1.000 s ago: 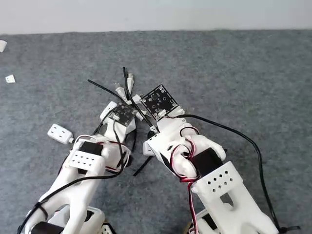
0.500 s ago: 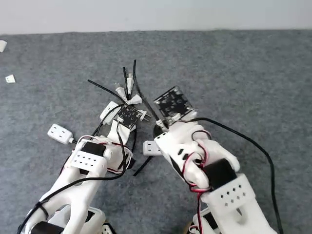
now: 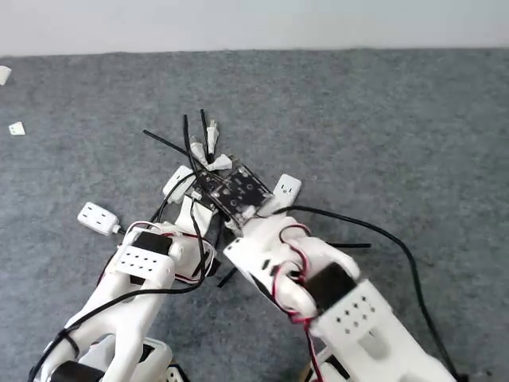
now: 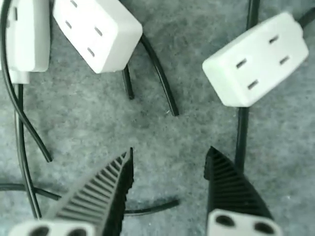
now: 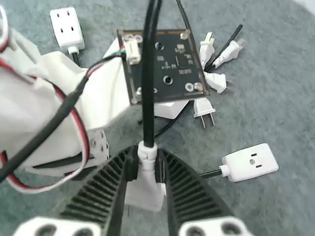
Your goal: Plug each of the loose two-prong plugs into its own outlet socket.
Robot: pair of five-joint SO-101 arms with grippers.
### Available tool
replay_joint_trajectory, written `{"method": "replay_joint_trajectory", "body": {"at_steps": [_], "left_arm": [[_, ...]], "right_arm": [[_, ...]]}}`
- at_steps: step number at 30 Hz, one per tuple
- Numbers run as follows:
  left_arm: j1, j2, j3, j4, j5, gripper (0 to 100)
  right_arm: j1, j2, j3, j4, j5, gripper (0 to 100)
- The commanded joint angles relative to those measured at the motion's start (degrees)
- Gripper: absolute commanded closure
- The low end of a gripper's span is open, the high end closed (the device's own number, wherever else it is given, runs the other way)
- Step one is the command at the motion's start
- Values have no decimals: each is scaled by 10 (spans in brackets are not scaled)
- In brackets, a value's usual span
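Right hand (image 5: pixel 144 151) clenched on white corded plug (image 5: pixel 143 184). Left hand (image 4: pixel 170 152) released, over bare table between two sockets (image 4: pixel 96 29). Loose plugs (image 3: pixel 208 155) cluster just beyond both hands; table (image 3: pixel 413 119) open rightward.

Had both arms stretched forward side by side over the bench (image 3: pixel 413 119), wrists crowded together out front. Had the left arm (image 3: pixel 131 286) running pretty straight, with the left gripper (image 4: pixel 170 153) pointed down, jaws part open and nothing between them. Had the right arm (image 3: pixel 318 278) angled in toward the left one, right gripper (image 5: pixel 146 153) with jaws clamped tight on a small white plug (image 5: pixel 144 189), its cord coming out past the tips.
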Motion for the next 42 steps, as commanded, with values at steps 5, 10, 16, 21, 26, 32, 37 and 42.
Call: {"method": "replay_joint_trajectory", "body": {"at_steps": [5,10,16,21,26,32,37,42], "left_arm": [[17,-7,-7,24,-59,778],[22,-8,-5,28,-68,778],[33,-8,-5,40,-109,779],[36,-8,-15,36,-7,779],[44,-7,-69,37,307,779],[50,-3,-104,36,472,778],[119,-1,-93,-31,611,776],[215,-1,-20,-133,682,775]], "right_arm": [[28,58,-9,-67,37,990],[31,59,-9,-88,45,990],[39,76,-9,-116,45,990],[68,74,-13,-115,40,990],[144,74,-15,-116,19,990],[205,73,-35,-81,-16,990],[213,73,-58,-43,-21,990],[215,73,-58,-44,-20,990]]}}
